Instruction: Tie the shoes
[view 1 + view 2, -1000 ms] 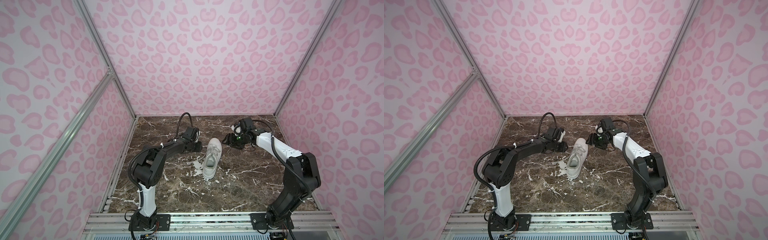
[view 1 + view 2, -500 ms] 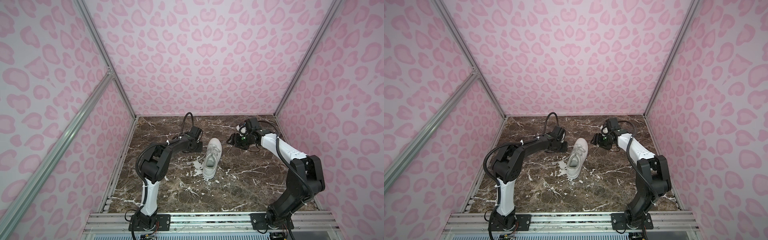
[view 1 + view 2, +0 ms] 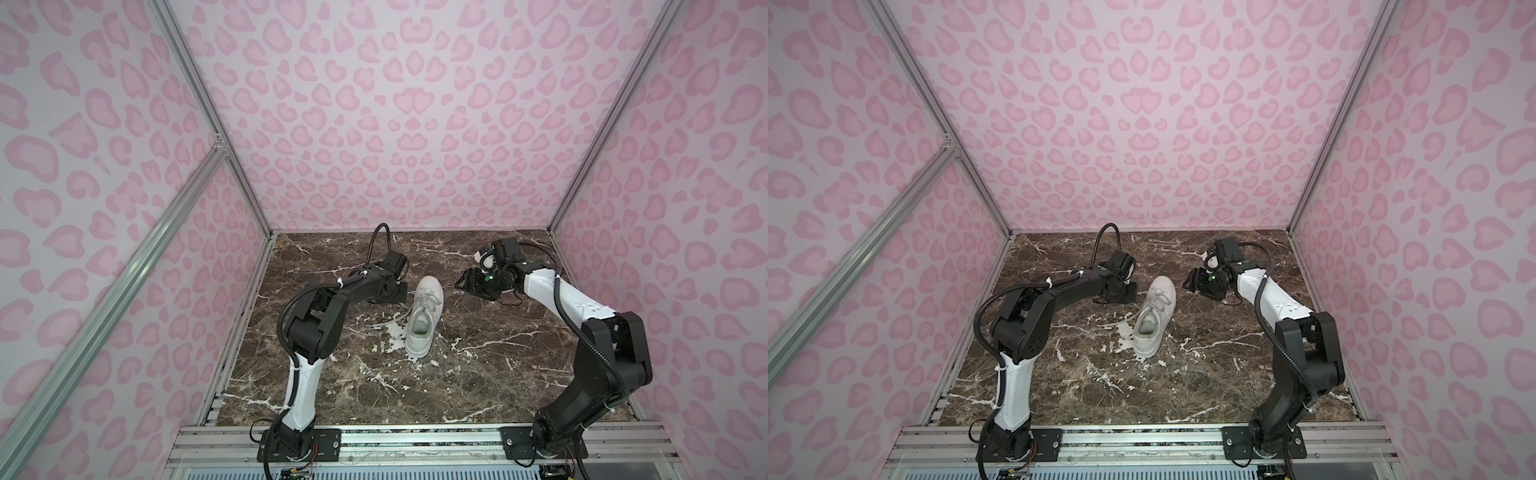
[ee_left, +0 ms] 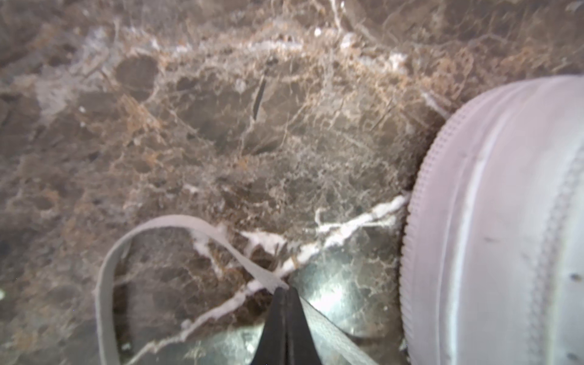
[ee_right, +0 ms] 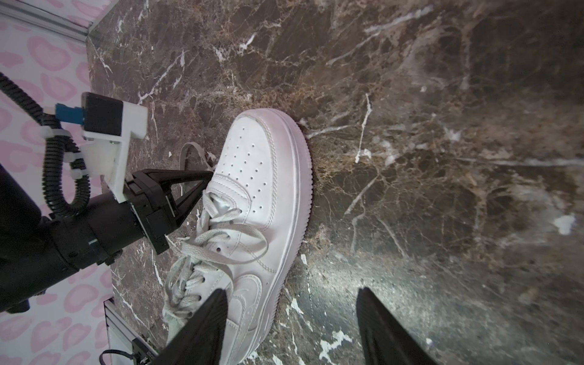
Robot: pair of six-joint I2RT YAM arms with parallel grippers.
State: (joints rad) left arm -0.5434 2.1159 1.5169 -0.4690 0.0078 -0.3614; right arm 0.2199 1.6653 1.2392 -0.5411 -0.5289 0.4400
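While the white sneaker point(image 3: 422, 320) stands upright on its sole near the middle of the brown marble table point(image 3: 498, 374), its toe is turned toward the back wall and its heel toward the arm bases, and it is flanked by the 2 grippers in both top views. The left gripper point(image 4: 284, 294) is held low at the table, just beside the left side of the toe, and its black fingertips are pressed together on 1 flat white lace point(image 4: 177, 221). From the pinch, the lace is led away in a loose loop lying on the marble, while another stretch is seen passing under the fingertips toward the shoe. In the right wrist view the same gripper point(image 5: 207, 178) is shown with its tips converged next to the perforated toe box, and the remaining laces are seen lying slack and crossed over the tongue. The right gripper point(image 3: 459, 284) is held to the right of the toe, apart from the sneaker, with its jaws spread wide and nothing between them. A strand of lace is also seen trailing on the table to the left of the shoe's middle in both top views.
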